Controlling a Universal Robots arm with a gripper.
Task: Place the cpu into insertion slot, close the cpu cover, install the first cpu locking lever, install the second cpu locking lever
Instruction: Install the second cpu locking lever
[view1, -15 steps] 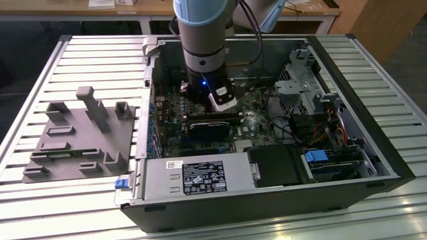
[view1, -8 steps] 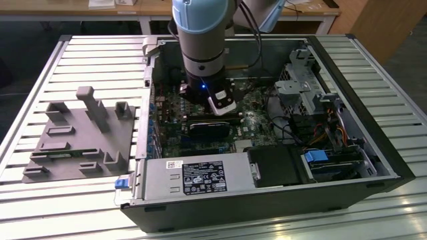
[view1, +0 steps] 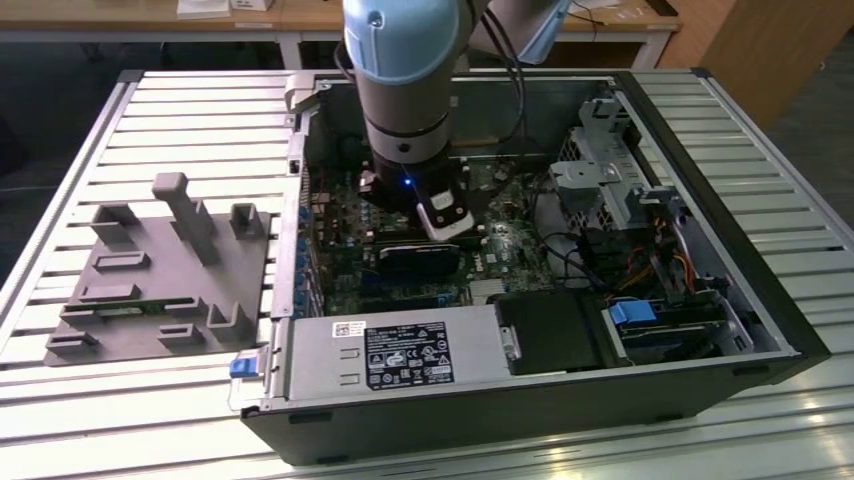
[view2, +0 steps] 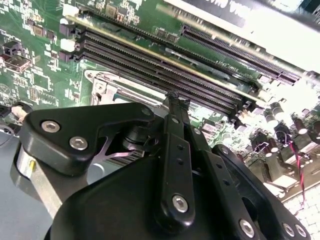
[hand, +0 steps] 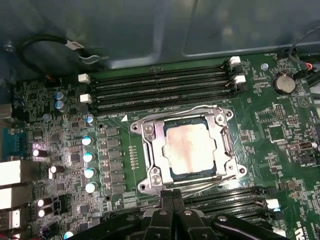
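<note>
Status: cpu (hand: 189, 147) sits in the insertion slot (hand: 172, 172), silver top facing up. The cpu cover (hand: 152, 150) is down, framing the chip in the first wrist view. Placement and cover-close look done.

Step in hand, my read: the locking levers. A thin wire lever (hand: 177, 112) runs along the socket edge nearest the memory slots (hand: 160, 87); another wire lever (hand: 210, 184) runs along the opposite edge, right by the pincer (hand: 172, 210). Can't tell from these frames whether either is hooked under its tab.

Pincer: fingers (view2: 175, 120) pressed together to a narrow tip, holding nothing that I can see. Tip hangs just beside the socket frame, near the lever on its side. In the exterior view the arm (view1: 407, 100) reaches straight down into the open computer case (view1: 747, 300).

Next move, as I judge it, calls for a precise push on that thin wire, sideways and down under its catch. Small target, springy, likely to slip off the tip.

In the way: memory slots crowd one socket side, a second bank (hand: 225, 197) the other; capacitors (hand: 88, 157) line a third. Case walls limit arm angles. Grey fixture tray (view1: 147, 280) sits on the slatted surface (view1: 80, 420), well apart from the work.
</note>
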